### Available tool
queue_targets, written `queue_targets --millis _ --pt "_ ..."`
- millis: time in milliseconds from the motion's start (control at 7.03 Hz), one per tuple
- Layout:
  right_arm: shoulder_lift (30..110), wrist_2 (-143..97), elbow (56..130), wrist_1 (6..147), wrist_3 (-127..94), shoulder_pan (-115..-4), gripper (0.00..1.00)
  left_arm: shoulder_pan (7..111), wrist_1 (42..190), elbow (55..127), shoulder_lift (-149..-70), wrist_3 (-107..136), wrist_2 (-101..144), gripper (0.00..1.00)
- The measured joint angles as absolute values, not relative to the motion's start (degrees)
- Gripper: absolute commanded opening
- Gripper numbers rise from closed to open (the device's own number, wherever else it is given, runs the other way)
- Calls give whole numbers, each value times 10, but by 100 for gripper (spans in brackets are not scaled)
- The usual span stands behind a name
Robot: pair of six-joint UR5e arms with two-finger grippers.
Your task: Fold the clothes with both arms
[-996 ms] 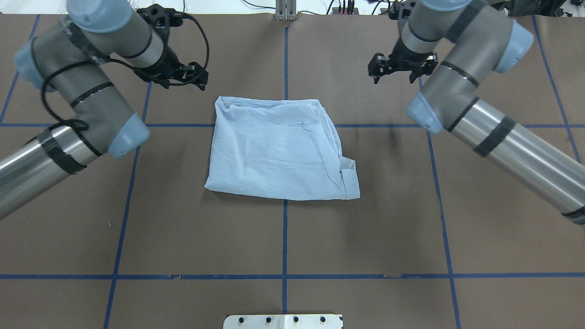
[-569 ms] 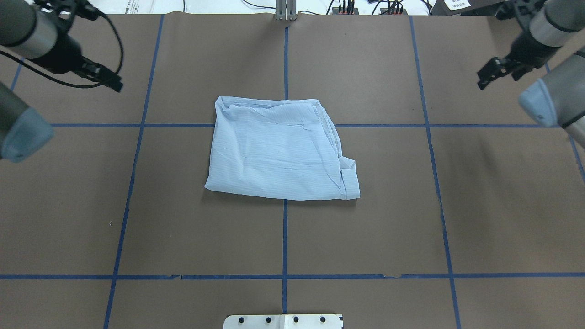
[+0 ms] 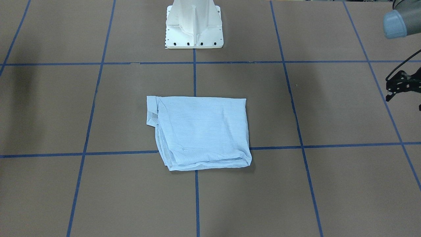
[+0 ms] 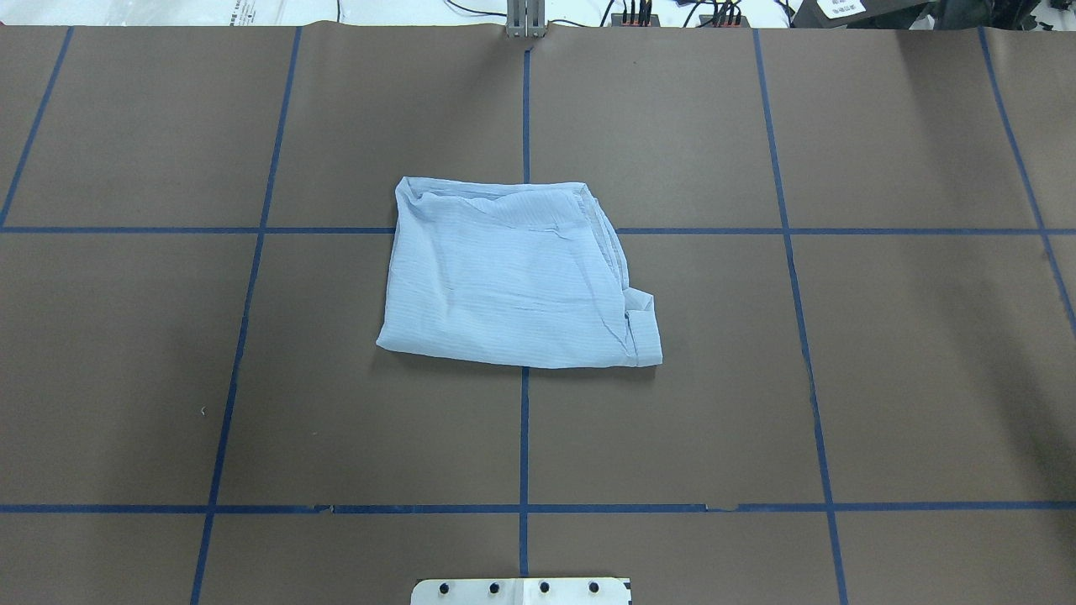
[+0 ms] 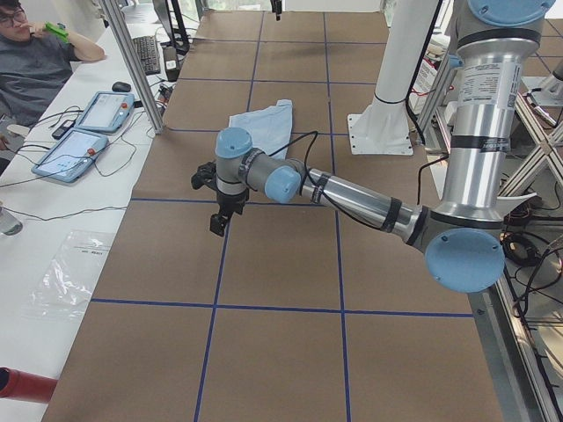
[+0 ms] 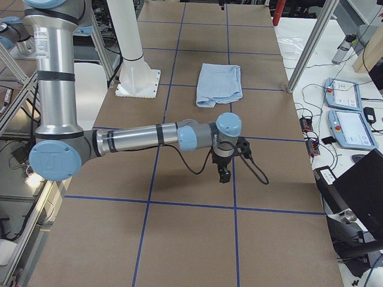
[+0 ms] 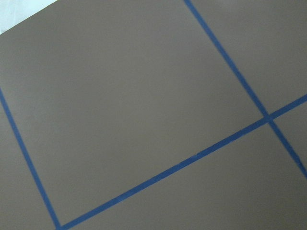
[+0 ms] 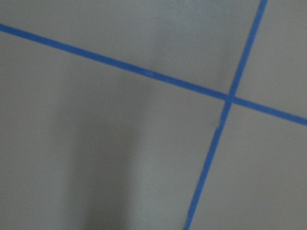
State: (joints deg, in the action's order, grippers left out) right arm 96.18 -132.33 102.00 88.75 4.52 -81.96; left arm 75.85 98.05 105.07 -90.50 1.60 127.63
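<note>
**Figure. Both arms moving wide of the folded garment.** The shirt (image 4: 517,273) lies flat near the middle of the table (image 4: 799,420). It is folded into a compact, slightly skewed rectangle that straddles the central tape line (image 4: 523,437). Its stacked edges run along the robot's right side, where a small flap (image 4: 643,313) juts out at the near corner.

The left gripper (image 5: 217,221) hangs above bare paper off the table's left end, well apart from the cloth. The right gripper (image 6: 224,173) does the same at the opposite end. Both wrist cameras show only paper and tape, but each pair of jaws stands wide apart. Nothing visible hangs from either.

I judge the folding essentially complete, and the step in hand to be clearing away and inspecting. To do this well, I keep both wrists high and outside the garment's outline so that no finger or cable brushes the thin fabric. Should I choose to tidy the flap, I would bring in the right arm (image 6: 137,136) alone, descend vertically and pinch only the top layer. The stack looks light enough to slide if nudged sideways.
</note>
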Motion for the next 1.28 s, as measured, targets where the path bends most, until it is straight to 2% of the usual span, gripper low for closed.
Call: queue_targets --millis 142,427,1280 --pt "1002 -1325 1038 891 46 -847 100 785 982 1052 -862 12 1281 100" --pt "1030 -1325 1049 891 26 -875 100 853 978 1059 -805 7 1284 100" --pt "1033 -1326 1050 884 -6 -879 100 878 926 1045 -794 10 1367 100"
